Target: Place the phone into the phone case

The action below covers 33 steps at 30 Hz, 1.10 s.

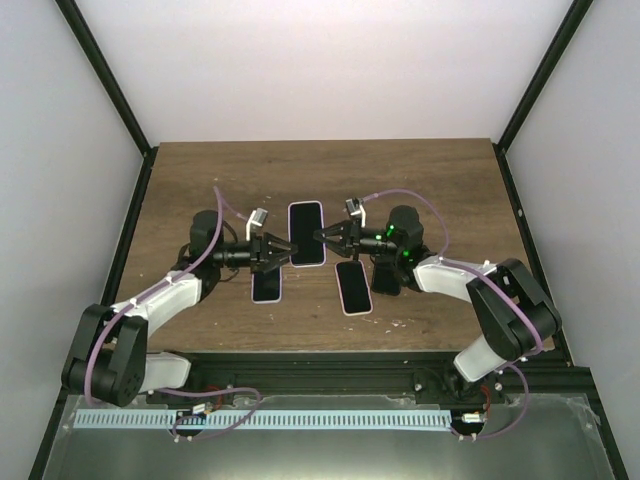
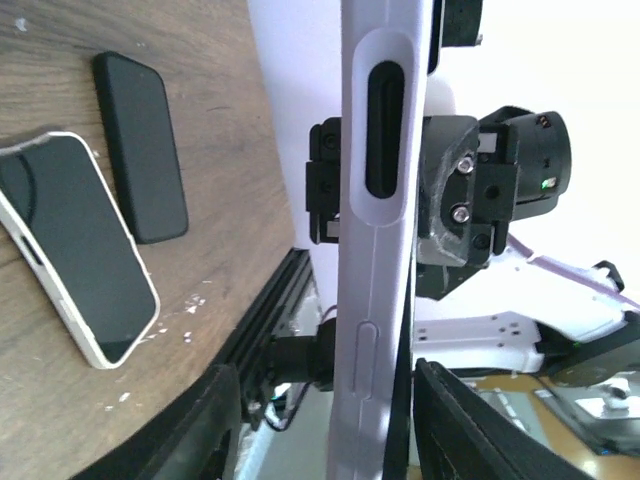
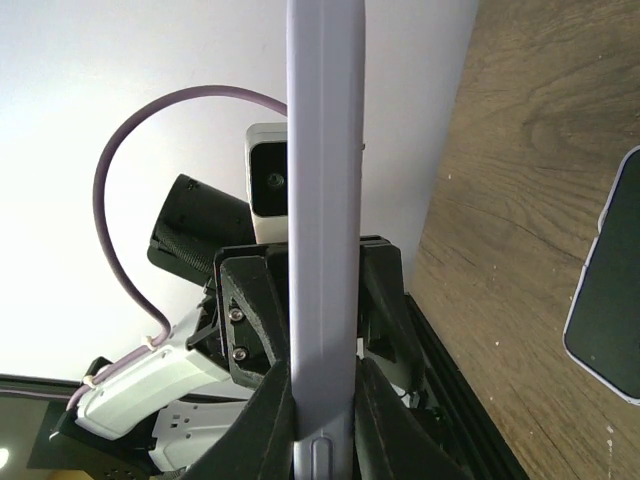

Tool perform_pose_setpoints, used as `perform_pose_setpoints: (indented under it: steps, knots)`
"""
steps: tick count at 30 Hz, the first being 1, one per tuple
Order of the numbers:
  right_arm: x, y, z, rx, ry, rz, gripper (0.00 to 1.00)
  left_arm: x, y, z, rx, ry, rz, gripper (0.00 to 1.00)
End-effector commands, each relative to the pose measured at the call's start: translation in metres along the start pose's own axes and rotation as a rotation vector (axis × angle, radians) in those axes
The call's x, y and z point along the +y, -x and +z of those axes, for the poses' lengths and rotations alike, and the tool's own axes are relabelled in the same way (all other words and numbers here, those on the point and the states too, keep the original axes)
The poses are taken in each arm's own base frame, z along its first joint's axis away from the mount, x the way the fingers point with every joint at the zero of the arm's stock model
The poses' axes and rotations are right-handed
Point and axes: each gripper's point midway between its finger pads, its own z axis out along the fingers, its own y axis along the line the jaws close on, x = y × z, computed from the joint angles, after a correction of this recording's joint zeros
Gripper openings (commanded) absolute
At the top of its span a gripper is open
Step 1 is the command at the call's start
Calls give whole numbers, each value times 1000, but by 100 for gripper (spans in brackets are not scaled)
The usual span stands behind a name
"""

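left wrist cam: purple case (image 2: 375,240) chopped top and bottom, blocks middle of right arm (image 2: 500,170). right wrist cam: left arm (image 3: 195,245) partly behind it, white-edged phone (image 3: 608,290) cut by right edge. top cam: grip contact too tiny to tell.

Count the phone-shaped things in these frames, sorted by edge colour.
lavender phone case, gripped by the right hand: 1
light-edged phones, lying flat: 2
plain black slab, lying flat: 1
Total: 4
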Motion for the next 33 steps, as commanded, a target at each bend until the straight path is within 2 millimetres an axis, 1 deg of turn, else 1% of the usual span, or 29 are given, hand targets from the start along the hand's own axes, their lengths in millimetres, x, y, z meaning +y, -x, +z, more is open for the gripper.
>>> perform_pose_setpoints:
  steps: [1, 6, 8, 11, 12, 16, 18, 19, 20, 21, 22, 24, 27, 29, 32, 33]
  knots:
    - [32, 8, -2, -25, 79, -81, 5, -16, -1, 1, 9, -73, 36, 45]
    - [26, 8, -2, -30, 62, -69, 8, -14, 0, 1, 6, -62, 31, 19]
    - [24, 8, -2, -29, 54, -67, 11, -13, 1, 2, 3, -53, 32, 11]
    - [22, 7, -2, -28, 43, -71, 17, -10, 2, 2, 1, -41, 36, 1]
    - [22, 7, -2, -29, 40, -72, 19, -10, 2, 2, 0, -37, 38, 0]
    - [21, 4, -2, -16, 29, -79, 28, -7, 4, 2, -9, -12, 48, 0]
    - [21, 0, -1, 3, 29, -80, 29, -8, 5, 2, -15, -9, 57, 0]
    - [21, -2, 1, 12, 29, -83, 27, -8, 4, 2, -15, -9, 59, 0]
    - [20, -4, 1, 20, 27, -84, 22, -9, 5, 1, -17, -10, 61, 1]
    - [20, -6, 2, 25, 27, -83, 17, -9, 5, 1, -17, -10, 57, 5]
    - [21, -7, 2, 26, 30, -80, 13, -10, 5, 1, -19, -10, 51, 12]
    - [25, -7, 0, 10, 43, -67, 11, -14, 5, 0, -24, -18, 51, 28]
    - [33, -2, -2, -27, 63, -55, 11, -19, 1, -1, -22, -27, 55, 44]
    - [38, 2, -3, -51, 71, -47, 11, -21, -5, 0, -11, -32, 52, 49]
    - [41, 7, -5, -86, 77, -30, 11, -24, -15, 5, 13, -52, 47, 50]
    - [42, 8, -4, -89, 80, -29, 11, -25, -16, 5, 13, -58, 46, 48]
